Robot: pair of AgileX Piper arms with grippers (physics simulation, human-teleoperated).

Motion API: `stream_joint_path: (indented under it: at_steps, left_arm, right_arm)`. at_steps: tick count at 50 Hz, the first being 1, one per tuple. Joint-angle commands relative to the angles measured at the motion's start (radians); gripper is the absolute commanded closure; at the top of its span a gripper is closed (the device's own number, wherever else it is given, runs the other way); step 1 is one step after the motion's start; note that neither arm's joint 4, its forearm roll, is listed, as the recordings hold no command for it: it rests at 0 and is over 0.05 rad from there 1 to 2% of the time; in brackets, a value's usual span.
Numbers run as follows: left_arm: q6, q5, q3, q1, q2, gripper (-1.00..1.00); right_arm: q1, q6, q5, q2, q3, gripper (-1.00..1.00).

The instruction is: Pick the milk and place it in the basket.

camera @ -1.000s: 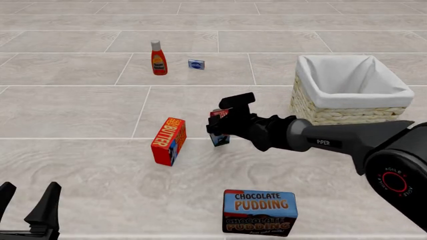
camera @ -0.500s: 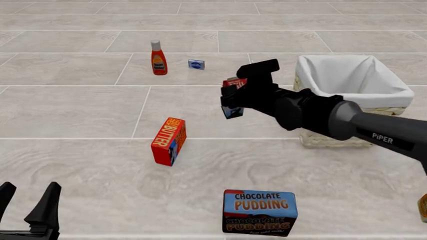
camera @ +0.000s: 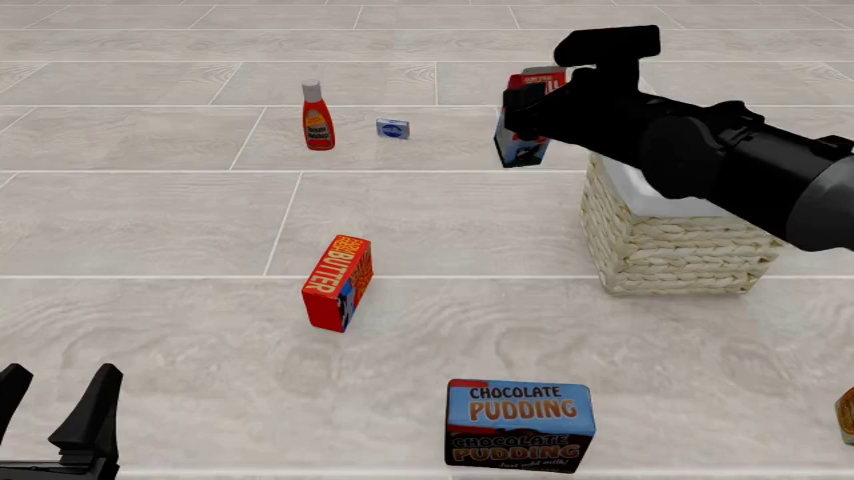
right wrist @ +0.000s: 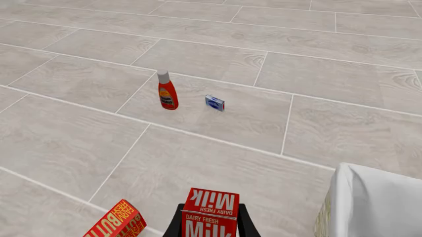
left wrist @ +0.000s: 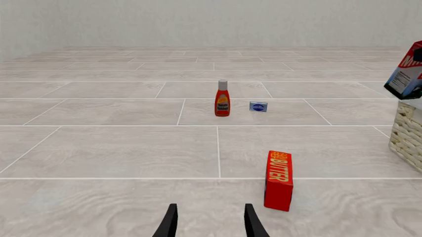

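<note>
Left wrist view: the left gripper (left wrist: 211, 222) shows two dark fingers spread apart with nothing between them. Ahead on the pale wood-grain tiles stand a boxy red butter pack (left wrist: 278, 180), a slim red ketchup bottle (left wrist: 222, 98) and a small blue packet (left wrist: 258, 106). The milk (left wrist: 407, 71) hangs in the air at the frame edge, above the woven basket (left wrist: 410, 136).

Front view: the right gripper (camera: 537, 112) clamps the milk (camera: 521, 135), a small carton with red top and blue-and-white base, held aloft just left of the basket (camera: 674, 250). Its straw wall is coarse weave. A glossy pudding box (camera: 518, 425) sits near.

Right wrist view: the carton's red gabled top reads "Milk" (right wrist: 209, 212) between the fingers; the basket's white cloth rim (right wrist: 376, 202) is beside it.
</note>
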Motion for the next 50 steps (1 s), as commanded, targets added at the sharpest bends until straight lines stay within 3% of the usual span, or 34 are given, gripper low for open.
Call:
stream_joint_path:
  at_steps: [1,16,50]
  left_arm:
    - [0.000,-0.004,0.002,-0.001,0.002,-1.00]
    - [0.000,-0.004,0.001,-0.001,0.003,-1.00]
    - [0.000,-0.003,0.001,-0.001,0.001,-1.00]
  right_arm:
    - [-0.065,0.019,0.051,-0.073,-0.053,1.00]
    - [-0.195,0.016,0.069,-0.110,-0.059,1.00]
    - [-0.385,0.015,0.060,-0.124,-0.007,1.00]
